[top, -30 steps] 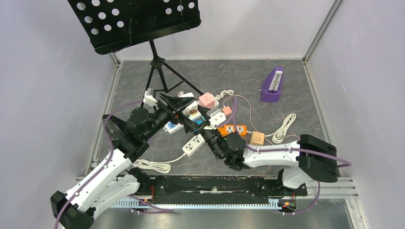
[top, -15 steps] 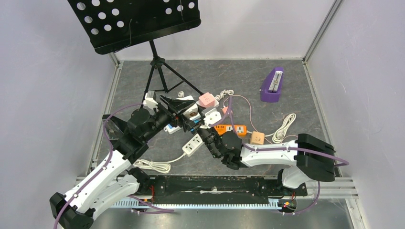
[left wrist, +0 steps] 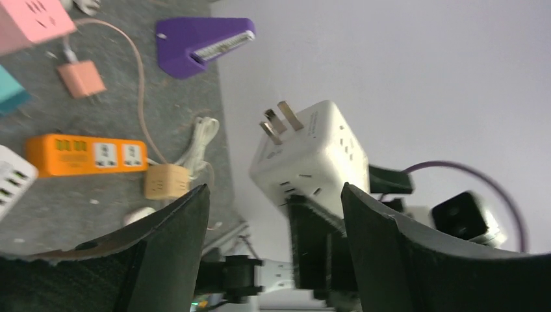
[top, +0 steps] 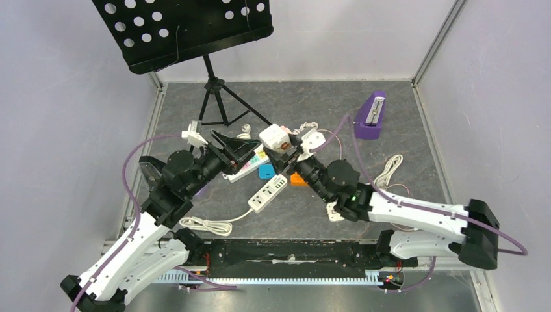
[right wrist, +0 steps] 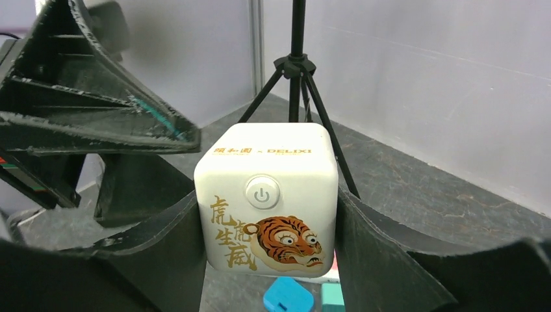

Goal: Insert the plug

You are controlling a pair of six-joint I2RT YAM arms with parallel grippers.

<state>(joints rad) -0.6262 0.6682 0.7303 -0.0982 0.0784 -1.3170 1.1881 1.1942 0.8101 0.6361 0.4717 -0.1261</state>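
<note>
The plug is a white cube (right wrist: pixel 266 195) with a tiger picture and a power button; its metal prongs (left wrist: pixel 281 120) point sideways, away from my right gripper. My right gripper (right wrist: pixel 266 203) is shut on the cube's two sides and holds it in the air (top: pixel 274 138) above the clutter, with its fingers (left wrist: pixel 318 240) reaching in level from the right. My left gripper (top: pixel 250 155) sits just left of the cube, open, with nothing between its fingers (left wrist: pixel 170 250). A white power strip (top: pixel 268 194) lies on the table below, and an orange power strip (left wrist: pixel 84 155) lies further right.
A music stand (top: pixel 188 26) on a tripod (top: pixel 217 97) stands at the back left. A purple metronome (top: pixel 370 116) sits back right. A blue plug (top: pixel 266 172), a pink cube (left wrist: pixel 32 19), a tan cube (left wrist: pixel 167 181) and coiled white cable (top: pixel 388 172) crowd the middle.
Both grippers were on the cube before. My left gripper has opened and let go, and my right arm has drawn away to the right, carrying the cube with it.
</note>
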